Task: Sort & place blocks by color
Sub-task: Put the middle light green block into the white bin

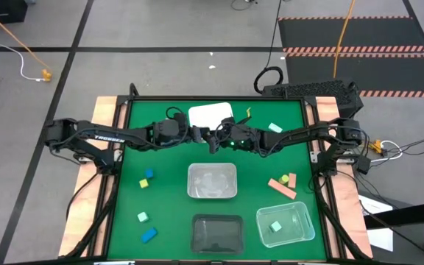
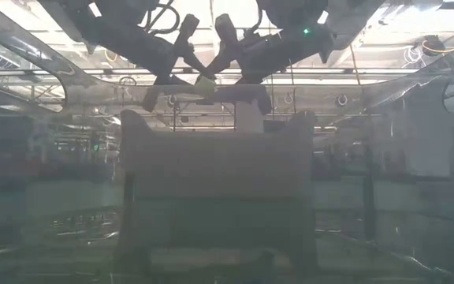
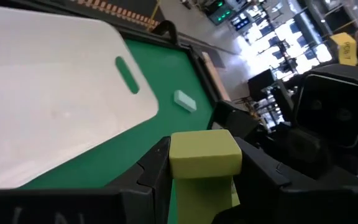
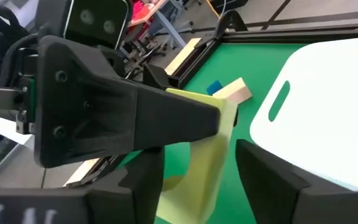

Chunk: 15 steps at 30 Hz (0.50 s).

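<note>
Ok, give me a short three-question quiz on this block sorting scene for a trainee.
1. True or false: a mint green block lies inside the clear tub.
2. Which colour is the bar clamped in the left gripper? A blue, B yellow, C salmon.
3. Fill in: the left gripper and the right gripper meet next to the ___ board.
Key: 1 true; 2 B; 3 white.

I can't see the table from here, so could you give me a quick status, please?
Left gripper and right gripper meet mid-table near the white board, left shut on one yellow block, right still closing on it. Other blocks scattered. Clear tub just below; nothing blocking.
</note>
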Each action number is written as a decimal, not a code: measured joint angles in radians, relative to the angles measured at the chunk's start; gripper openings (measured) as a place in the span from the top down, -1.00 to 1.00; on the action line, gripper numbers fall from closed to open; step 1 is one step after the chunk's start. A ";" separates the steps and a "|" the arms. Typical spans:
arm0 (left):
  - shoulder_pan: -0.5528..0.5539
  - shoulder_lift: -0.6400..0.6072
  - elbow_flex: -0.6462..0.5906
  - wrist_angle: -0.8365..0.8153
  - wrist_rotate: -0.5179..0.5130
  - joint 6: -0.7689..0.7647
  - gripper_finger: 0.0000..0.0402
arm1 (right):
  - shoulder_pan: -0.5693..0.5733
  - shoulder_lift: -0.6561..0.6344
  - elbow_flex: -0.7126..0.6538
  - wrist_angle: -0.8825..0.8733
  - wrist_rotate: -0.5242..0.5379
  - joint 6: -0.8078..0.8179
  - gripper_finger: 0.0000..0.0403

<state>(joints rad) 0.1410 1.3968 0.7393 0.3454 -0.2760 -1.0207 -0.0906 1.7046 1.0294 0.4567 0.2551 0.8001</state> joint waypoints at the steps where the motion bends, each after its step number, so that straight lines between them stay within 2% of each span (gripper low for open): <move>1: 0.000 0.000 0.001 0.001 0.000 -0.001 0.34 | 0.000 0.000 0.000 0.002 -0.001 0.000 0.12; 5: -0.001 -0.001 0.003 0.008 -0.005 0.007 0.27 | -0.001 -0.001 -0.001 0.011 -0.006 0.039 0.33; 11: -0.001 -0.001 0.004 0.018 -0.010 -0.001 0.11 | -0.002 0.000 -0.002 -0.003 -0.015 0.067 0.82; 15: -0.001 -0.001 0.004 0.015 -0.010 0.010 0.10 | -0.007 0.001 -0.002 -0.004 -0.016 0.069 0.84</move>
<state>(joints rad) 0.1398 1.3960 0.7435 0.3605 -0.2855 -1.0106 -0.0977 1.7054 1.0275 0.4526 0.2388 0.8686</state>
